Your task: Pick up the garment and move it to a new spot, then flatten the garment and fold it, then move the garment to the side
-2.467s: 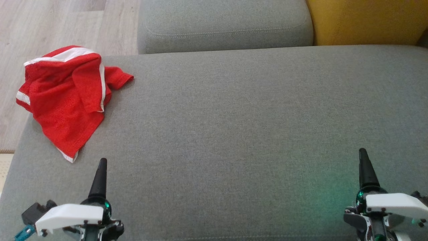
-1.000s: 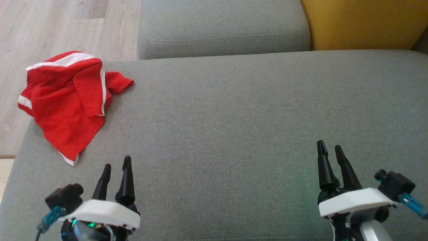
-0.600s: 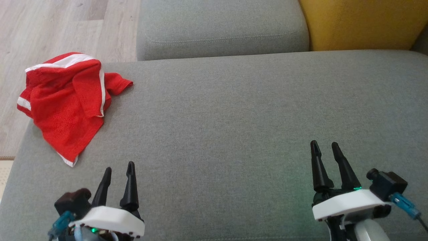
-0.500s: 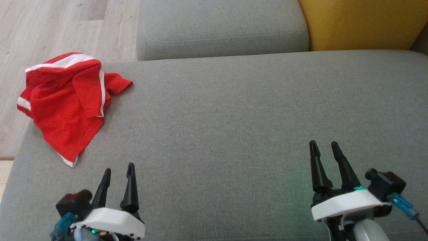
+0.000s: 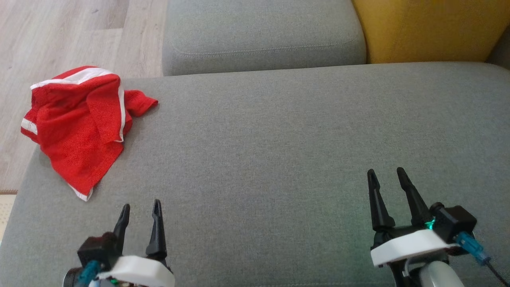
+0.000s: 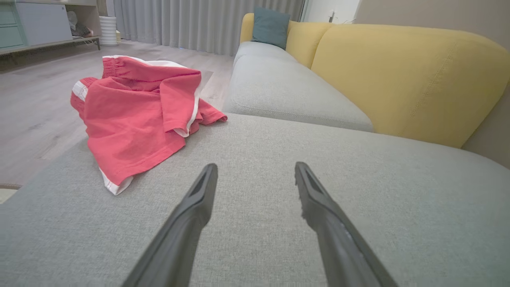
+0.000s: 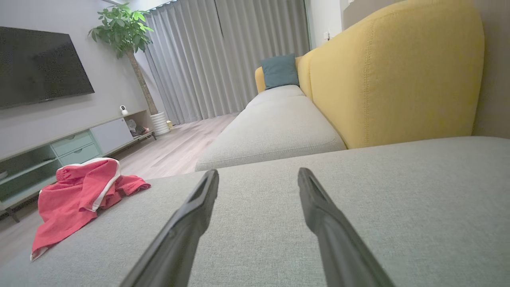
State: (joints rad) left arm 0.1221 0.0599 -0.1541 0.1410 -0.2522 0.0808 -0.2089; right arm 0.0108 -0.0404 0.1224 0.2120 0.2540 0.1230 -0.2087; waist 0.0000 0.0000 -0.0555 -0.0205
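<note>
Jaws on both sides are held wide apart, with nothing between them. From the head, the left gripper and right gripper are seen low over the near edge of the grey seat, fingers pointing away, well apart from each other. The garment, red with white trim, is seen crumpled at the seat's far left corner, its left part reaching past the edge over the floor. It is nearer the left gripper but is not touched by it. From the left wrist, a gathered waistband is made out at the garment's top, and a teal pillow is seen at the far end of the yellow backrest. From the right wrist, a television, a plant, curtains and a low cabinet are taken in beyond the garment.
</note>
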